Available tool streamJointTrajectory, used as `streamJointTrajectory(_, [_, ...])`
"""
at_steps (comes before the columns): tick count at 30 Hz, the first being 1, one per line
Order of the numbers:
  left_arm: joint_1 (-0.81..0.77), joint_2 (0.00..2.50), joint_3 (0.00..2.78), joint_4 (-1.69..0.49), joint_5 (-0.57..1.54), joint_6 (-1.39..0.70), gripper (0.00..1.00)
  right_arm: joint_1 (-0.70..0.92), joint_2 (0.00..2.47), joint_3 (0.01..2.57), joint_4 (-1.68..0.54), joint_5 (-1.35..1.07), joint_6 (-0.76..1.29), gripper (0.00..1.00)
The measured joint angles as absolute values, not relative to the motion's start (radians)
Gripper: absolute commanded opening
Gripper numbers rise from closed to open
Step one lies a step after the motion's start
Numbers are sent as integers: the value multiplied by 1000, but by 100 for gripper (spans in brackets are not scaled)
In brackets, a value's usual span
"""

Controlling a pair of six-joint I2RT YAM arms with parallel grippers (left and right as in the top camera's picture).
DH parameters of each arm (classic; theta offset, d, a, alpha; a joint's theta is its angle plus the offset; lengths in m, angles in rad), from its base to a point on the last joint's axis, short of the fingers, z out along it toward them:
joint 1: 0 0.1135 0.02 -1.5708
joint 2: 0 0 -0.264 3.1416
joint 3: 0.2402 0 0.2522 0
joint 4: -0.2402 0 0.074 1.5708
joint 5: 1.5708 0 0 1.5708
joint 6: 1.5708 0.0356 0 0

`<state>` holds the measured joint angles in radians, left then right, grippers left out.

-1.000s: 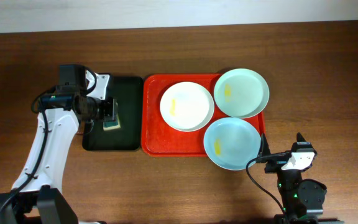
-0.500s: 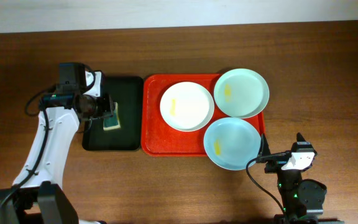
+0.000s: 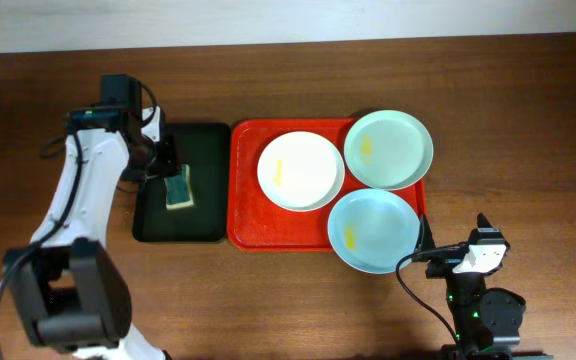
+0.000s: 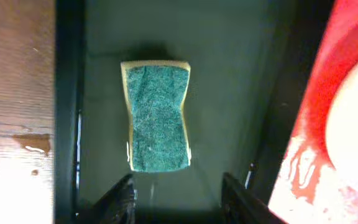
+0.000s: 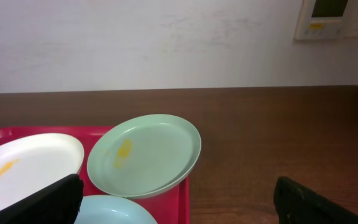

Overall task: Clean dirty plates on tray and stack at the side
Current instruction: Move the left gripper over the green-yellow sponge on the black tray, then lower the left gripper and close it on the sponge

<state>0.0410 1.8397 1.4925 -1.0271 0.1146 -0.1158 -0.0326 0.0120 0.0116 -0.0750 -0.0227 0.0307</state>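
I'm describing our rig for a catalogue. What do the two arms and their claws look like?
The left arm has white links and black joints. The right arm is mostly black, with a white wrist piece, a green light and a looping black cable. The left claw and right claw are black.

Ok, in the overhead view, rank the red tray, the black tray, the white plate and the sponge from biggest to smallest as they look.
1. red tray
2. black tray
3. white plate
4. sponge
All lie at table level, so nearness hardly skews this.
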Motion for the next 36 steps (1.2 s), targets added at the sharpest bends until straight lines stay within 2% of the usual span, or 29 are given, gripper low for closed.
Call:
streamJointTrajectory(3, [40,1879,1493,-1004,114,-117,34,-33,12,12,-75,-23,31,98])
streamJointTrajectory(7, [40,1900,1493,-977,113,-117,37,-33,12,12,-75,-23,30,98])
streamJointTrajectory(10, [40,1902,1493,-970,104,-117,32,-33,12,12,-75,-23,30,98])
streamJointTrajectory(17, [40,1955,1493,-967,91,-118,29,-33,12,12,-75,-23,30,98])
streamJointTrajectory(36, [40,2022,1493,-953,70,-117,29,-33,12,12,-75,-23,30,98])
